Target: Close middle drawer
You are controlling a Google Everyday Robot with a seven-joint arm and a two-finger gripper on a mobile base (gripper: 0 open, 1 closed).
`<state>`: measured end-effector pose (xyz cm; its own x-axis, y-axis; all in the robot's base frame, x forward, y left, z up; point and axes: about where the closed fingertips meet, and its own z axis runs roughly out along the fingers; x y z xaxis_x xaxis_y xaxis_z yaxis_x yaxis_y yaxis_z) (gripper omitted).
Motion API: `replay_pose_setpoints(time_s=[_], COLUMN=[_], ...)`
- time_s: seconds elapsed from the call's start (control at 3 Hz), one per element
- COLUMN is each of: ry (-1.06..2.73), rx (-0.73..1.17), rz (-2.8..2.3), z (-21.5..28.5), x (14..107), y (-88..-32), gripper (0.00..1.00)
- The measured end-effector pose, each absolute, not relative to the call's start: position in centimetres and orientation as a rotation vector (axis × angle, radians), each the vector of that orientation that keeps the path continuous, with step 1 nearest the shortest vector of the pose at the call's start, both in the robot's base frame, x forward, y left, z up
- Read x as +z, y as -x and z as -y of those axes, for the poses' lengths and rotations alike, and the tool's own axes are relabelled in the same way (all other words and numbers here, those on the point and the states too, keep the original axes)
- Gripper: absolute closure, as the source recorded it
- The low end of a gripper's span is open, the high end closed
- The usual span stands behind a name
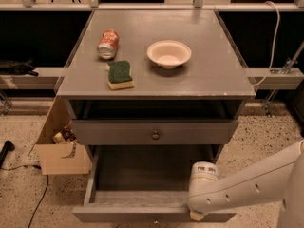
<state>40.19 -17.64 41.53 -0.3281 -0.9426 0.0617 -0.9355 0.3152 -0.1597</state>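
The grey cabinet [156, 87] has a drawer with a round dark knob [155, 135] just under the top, nearly shut. Below it the middle drawer [142, 175] is pulled far out, and its inside looks empty. Its front panel [118, 216] lies at the bottom edge of the view, with the knob [155, 220] just showing. My white arm [251, 184] reaches in from the right. The gripper [196, 215] is at the right part of that front panel, mostly hidden by the wrist. The third drawer is out of view.
On the cabinet top lie a red soda can [108, 43] on its side, a green-and-yellow sponge [120, 74] and a white bowl [168, 53]. An open cardboard box [59, 151] stands on the speckled floor at the left. A black cable [35, 201] runs on the floor.
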Motion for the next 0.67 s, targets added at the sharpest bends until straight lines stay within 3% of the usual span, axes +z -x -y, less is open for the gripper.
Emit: replay_pose_setpoints(time_s=[0.33, 0.67], ry=[1.795, 1.795], rx=[-0.258, -0.258], rz=[-2.513, -2.513], z=[17.65, 17.65], x=[41.53, 41.53], y=[-40.19, -40.19], gripper=[0.05, 0.44])
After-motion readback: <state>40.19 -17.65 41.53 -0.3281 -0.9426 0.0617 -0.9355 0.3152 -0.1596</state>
